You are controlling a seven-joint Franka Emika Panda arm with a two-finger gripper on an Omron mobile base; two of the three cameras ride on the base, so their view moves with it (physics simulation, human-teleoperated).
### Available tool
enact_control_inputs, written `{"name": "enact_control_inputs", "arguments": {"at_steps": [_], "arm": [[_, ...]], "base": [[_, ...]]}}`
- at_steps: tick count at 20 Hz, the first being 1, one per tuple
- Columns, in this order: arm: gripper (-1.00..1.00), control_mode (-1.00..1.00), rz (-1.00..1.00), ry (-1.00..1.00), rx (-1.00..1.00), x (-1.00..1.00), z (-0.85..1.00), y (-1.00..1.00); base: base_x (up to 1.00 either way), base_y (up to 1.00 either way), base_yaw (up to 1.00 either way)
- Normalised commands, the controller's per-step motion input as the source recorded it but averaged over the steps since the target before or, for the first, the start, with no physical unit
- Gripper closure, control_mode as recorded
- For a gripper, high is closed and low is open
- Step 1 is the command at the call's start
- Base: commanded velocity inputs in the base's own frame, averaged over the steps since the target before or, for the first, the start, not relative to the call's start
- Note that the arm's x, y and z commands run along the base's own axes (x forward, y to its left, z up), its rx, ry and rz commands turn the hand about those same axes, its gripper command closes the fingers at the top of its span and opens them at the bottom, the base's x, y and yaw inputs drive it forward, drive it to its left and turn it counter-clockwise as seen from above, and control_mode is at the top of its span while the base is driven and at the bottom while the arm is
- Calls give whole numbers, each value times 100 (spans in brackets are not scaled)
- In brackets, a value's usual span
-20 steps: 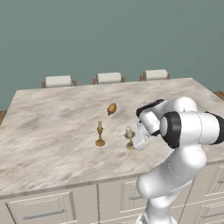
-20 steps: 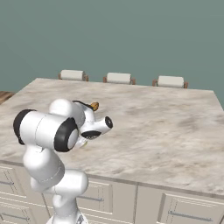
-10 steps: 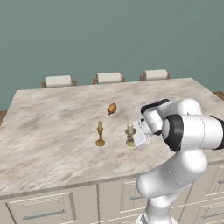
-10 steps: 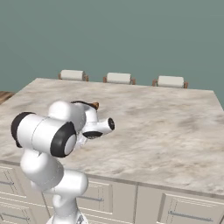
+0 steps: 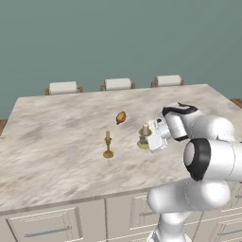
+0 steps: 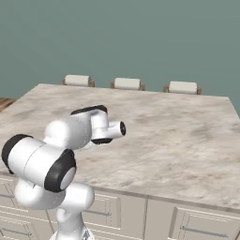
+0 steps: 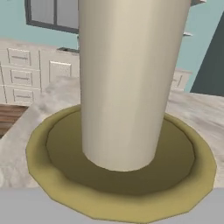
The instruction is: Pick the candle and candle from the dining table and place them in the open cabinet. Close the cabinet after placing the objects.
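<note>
Cream drawer fronts (image 5: 42,227) run along the near side of the dining table (image 5: 56,156), under its front edge, and the arm rises in front of them. From there the arm reaches forward and left over the veined top, and the gripper (image 5: 152,136) holds the stubby white candle (image 5: 143,135), which is upright on its wide brass base, lifted clear of the table. In the hand view this candle's pale column (image 7: 127,83) and its yellow saucer stand right up against the camera; the finger tips themselves are hidden there, but the jaws are drawn in narrow and, with the hand pressed to the candle in the left base view, they look clamped on it. Just to the left, apart from it, the slim tan taper (image 5: 108,145) stands upright on its thin brass stick, with bare marble all round it. A little farther back, between the two candles and clear of both, lies a small brown oval thing (image 5: 121,117). Beyond that the top is open right to the far edge, where three white-cushioned chairs (image 5: 117,84) are tucked in against a plain teal wall (image 5: 118,38). The right half of the table, seen from the right base view, has wide free surface up to its right edge (image 6: 232,140).
</note>
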Motion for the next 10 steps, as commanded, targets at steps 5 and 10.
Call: {"name": "enact_control_inputs", "arguments": {"at_steps": [5, 10], "arm": [[100, -100, 2, 0, 8, -14, 60, 4], [100, -100, 3, -1, 5, -19, 53, 5]], "base": [[0, 0, 0], [0, 0, 0]]}}
